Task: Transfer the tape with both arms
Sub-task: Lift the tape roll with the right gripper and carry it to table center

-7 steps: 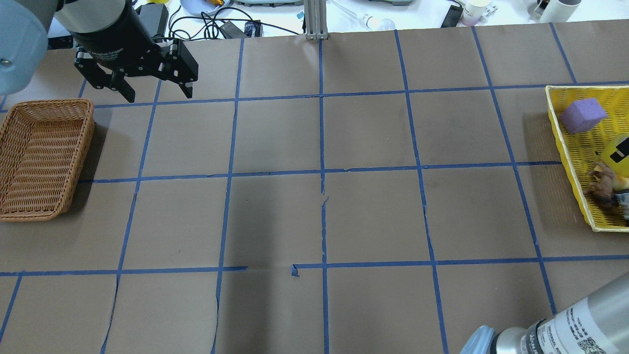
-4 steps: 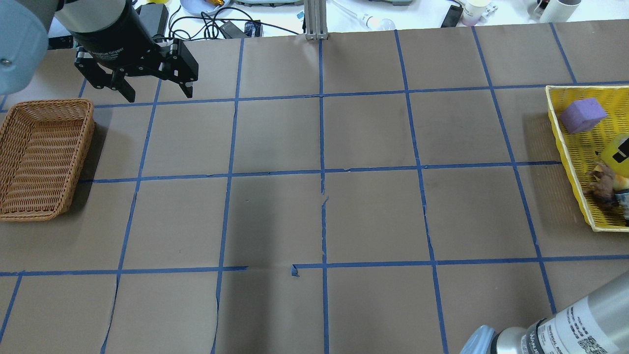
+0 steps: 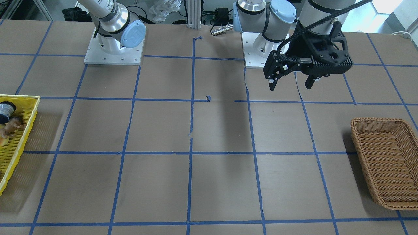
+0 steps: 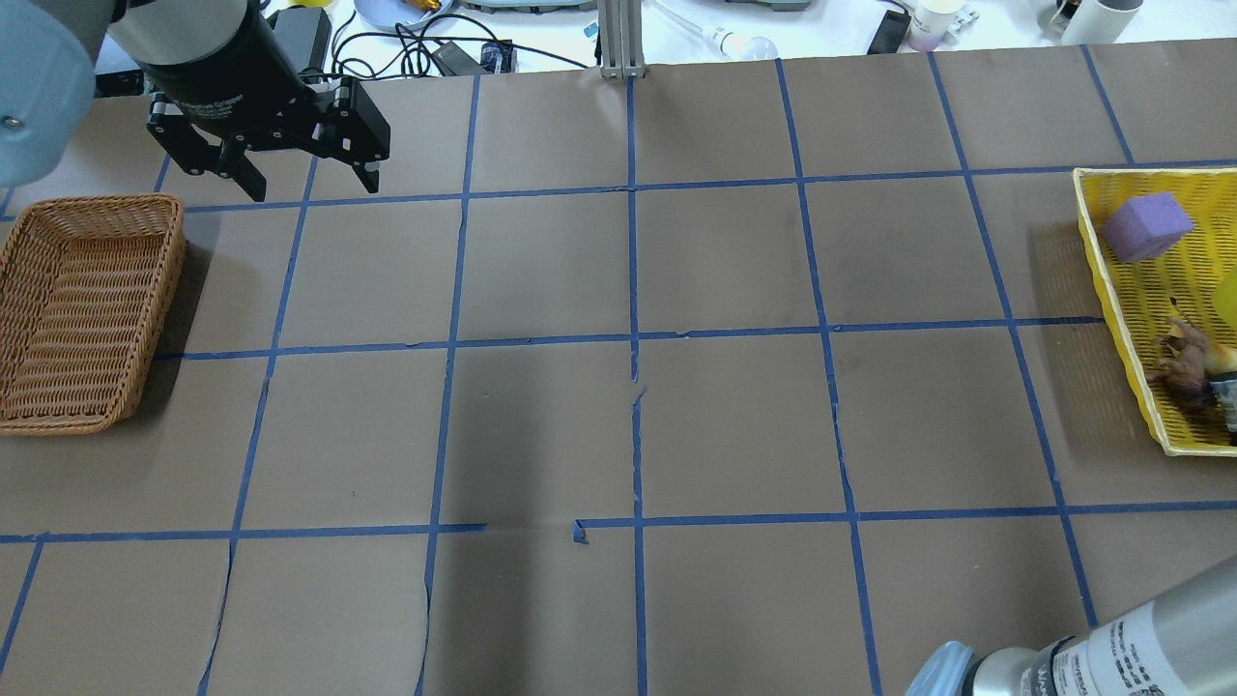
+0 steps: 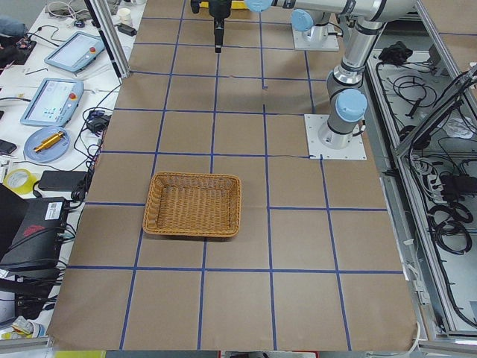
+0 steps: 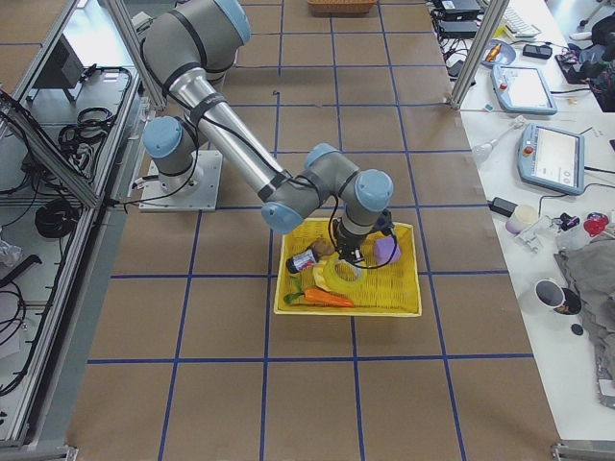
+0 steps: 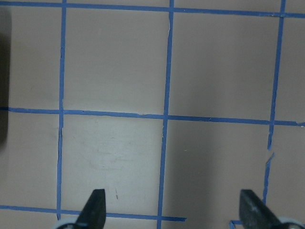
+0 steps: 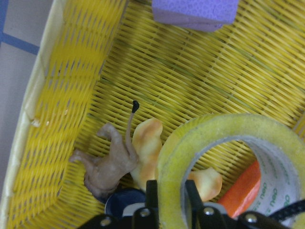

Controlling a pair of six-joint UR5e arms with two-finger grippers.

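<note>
The yellow tape roll (image 8: 214, 129) is in the yellow basket (image 8: 71, 71) at the table's right end. My right gripper (image 8: 170, 188) is shut on the roll's wall, one finger inside the ring and one outside. In the exterior right view the tape (image 6: 341, 274) sits under that gripper (image 6: 354, 254) inside the basket (image 6: 346, 310). In the overhead view only a yellow sliver of the tape (image 4: 1229, 290) shows at the right edge. My left gripper (image 4: 311, 184) is open and empty, high above the far left of the table; it also shows from the front (image 3: 290, 86) and in its wrist view (image 7: 172, 205).
A wicker basket (image 4: 87, 309) stands empty at the left end. The yellow basket (image 4: 1111, 280) also holds a purple sponge (image 4: 1145, 225), a toy animal (image 8: 107, 164), a dark spool (image 6: 301, 261) and a carrot (image 6: 322, 299). Cables and clutter lie beyond the far edge.
In the overhead view the yellow roll and the black gripper part on it have slid toward the right edge, almost out of view. The left gripper has not moved.
</note>
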